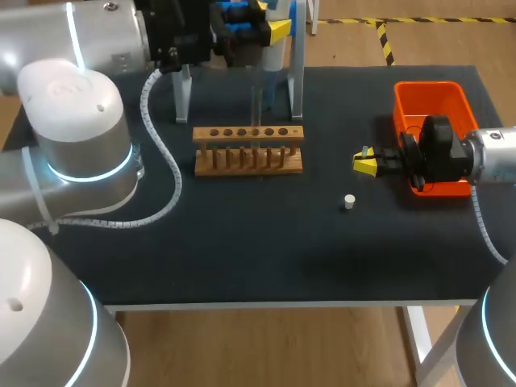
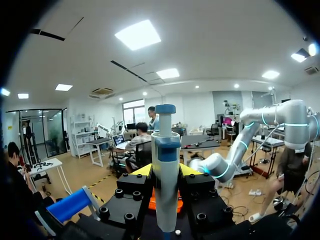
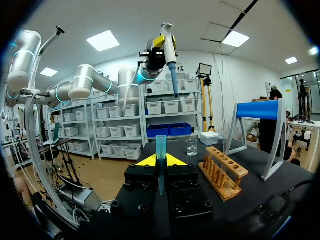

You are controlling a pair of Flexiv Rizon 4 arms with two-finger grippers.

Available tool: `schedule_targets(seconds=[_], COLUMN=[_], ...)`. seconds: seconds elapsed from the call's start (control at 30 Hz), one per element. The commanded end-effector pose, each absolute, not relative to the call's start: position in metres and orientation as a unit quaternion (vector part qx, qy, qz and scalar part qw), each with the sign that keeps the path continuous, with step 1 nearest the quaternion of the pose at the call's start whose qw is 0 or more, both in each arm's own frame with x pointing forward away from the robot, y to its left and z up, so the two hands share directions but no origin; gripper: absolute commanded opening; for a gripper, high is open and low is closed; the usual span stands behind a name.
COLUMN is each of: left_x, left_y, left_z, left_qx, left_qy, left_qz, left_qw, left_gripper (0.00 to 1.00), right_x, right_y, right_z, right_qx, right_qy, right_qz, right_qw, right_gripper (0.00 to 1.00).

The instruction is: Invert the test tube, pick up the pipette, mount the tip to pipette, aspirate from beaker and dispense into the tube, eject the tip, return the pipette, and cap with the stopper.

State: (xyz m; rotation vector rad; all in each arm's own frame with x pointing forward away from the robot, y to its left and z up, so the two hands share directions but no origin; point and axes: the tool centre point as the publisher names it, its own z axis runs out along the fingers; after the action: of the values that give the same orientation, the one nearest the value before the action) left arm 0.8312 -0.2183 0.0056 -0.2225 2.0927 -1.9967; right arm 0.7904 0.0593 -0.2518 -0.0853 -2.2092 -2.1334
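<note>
My left gripper (image 2: 166, 172) is shut on the white and blue pipette (image 2: 165, 185), held upright between its fingers; in the head view this gripper (image 1: 256, 28) is at the table's far edge, above the stand. My right gripper (image 1: 367, 162) hovers at the right, beside the orange bin, and is shut on a blue pipette tip (image 3: 160, 150) standing up between its yellow fingertips. A glass test tube (image 3: 226, 137) stands in the wooden rack (image 1: 248, 150). The beaker (image 3: 191, 146) is to the left of the rack. A white stopper (image 1: 348, 201) lies on the mat.
An orange bin (image 1: 431, 105) sits at the right edge, under my right wrist. The pipette stand (image 3: 264, 110), with a blue top bar and pale legs (image 1: 184, 97), is behind the rack. The dark mat (image 1: 242, 242) in front of the rack is bare.
</note>
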Motion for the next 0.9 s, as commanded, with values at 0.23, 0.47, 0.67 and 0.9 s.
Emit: schedule_targets(seconds=[0.23, 0.47, 0.67, 0.9], left_x=[0.8351, 0.8334, 0.8303, 0.8297], left_y=[-0.2263, -0.2286, -0.2284, -0.2285], left_z=[0.0059, 0.0046, 0.0046, 0.0049], left_qx=[-0.070, -0.070, -0.075, -0.072], left_qy=[0.713, 0.713, 0.712, 0.714], left_qz=[-0.688, -0.689, -0.690, -0.689], left_qw=[0.114, 0.109, 0.108, 0.104], left_gripper=[0.00, 0.00, 0.00, 0.00], right_x=[0.7897, 0.7897, 0.7897, 0.7897], right_y=[0.0597, 0.0597, 0.0597, 0.0597], right_z=[-0.2515, -0.2515, -0.2515, -0.2515], right_qx=[-0.028, -0.028, -0.028, -0.028], right_qy=[-0.719, -0.719, -0.719, -0.719], right_qz=[-0.693, -0.693, -0.693, -0.693], right_qw=[0.034, 0.034, 0.034, 0.034], right_gripper=[0.00, 0.00, 0.00, 0.00])
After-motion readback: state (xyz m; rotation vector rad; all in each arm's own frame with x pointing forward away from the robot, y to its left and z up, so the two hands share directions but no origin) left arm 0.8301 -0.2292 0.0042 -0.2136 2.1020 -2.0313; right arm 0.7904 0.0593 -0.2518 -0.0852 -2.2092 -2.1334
